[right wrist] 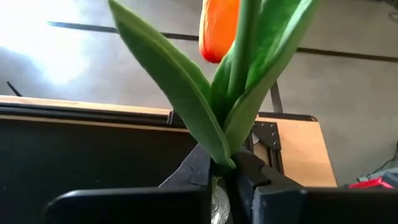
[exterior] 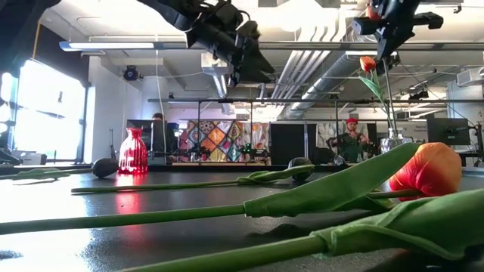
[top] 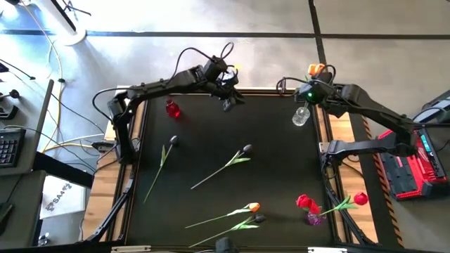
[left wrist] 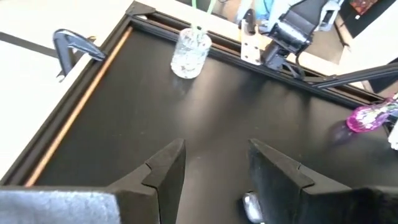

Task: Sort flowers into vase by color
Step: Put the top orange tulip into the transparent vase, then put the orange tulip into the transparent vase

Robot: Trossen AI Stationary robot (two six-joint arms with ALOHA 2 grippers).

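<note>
Hardly any text, label, brand, number or sign is legible. A white sheet (top: 59,203) on the floor left of the table carries dark print that reads "SA4". The red device (top: 408,165) at the right edge shows no readable marking. The patterned panels (exterior: 215,140) in the room behind bear no lettering.

keyboard (top: 7,147), red toolbox (top: 406,169), black mat (top: 211,140)

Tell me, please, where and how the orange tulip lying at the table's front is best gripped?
Grip the orange tulip at its thin bare stem, midway, below the leaves. It lies flat, so come straight down with the claw spanning the stem crosswise. The head is soft, the leaves wide.
</note>
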